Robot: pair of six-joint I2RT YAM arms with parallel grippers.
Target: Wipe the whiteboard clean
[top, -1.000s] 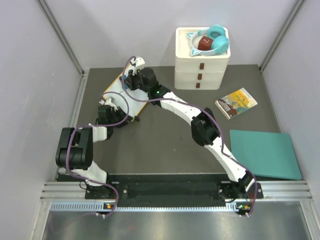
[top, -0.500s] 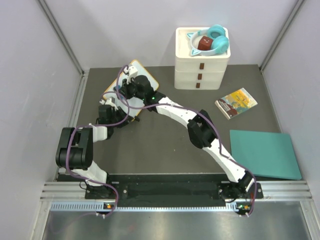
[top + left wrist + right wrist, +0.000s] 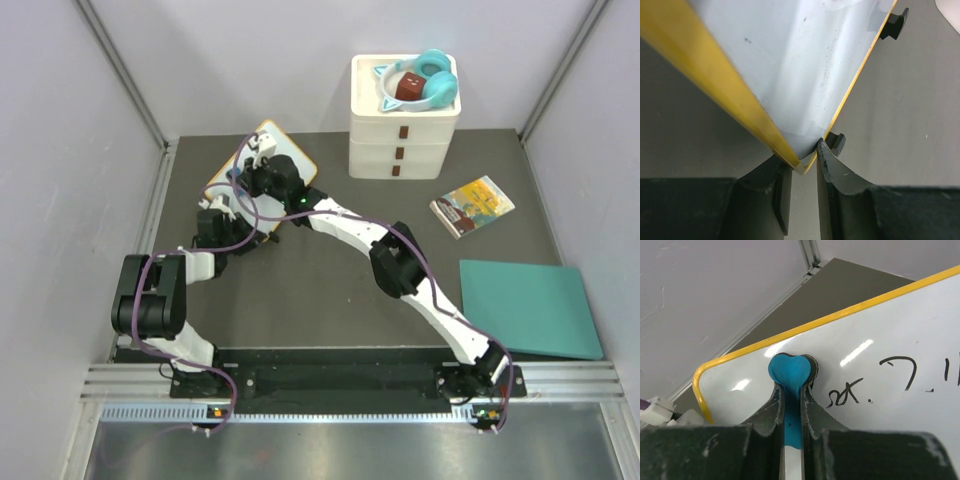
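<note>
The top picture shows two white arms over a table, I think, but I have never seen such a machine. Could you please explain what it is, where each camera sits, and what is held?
It is a robot: two jointed arms bolted at the near edge of the table, each ending in a two-finger gripper. The top picture looks down from above and behind the arms. The other two come from a camera on each wrist. The left gripper pinches a corner of the whiteboard. The right gripper holds a blue heart-shaped eraser against the board, beside black scribbles. Also on the table are white drawers with teal headphones on top, a booklet and a teal sheet.
</note>
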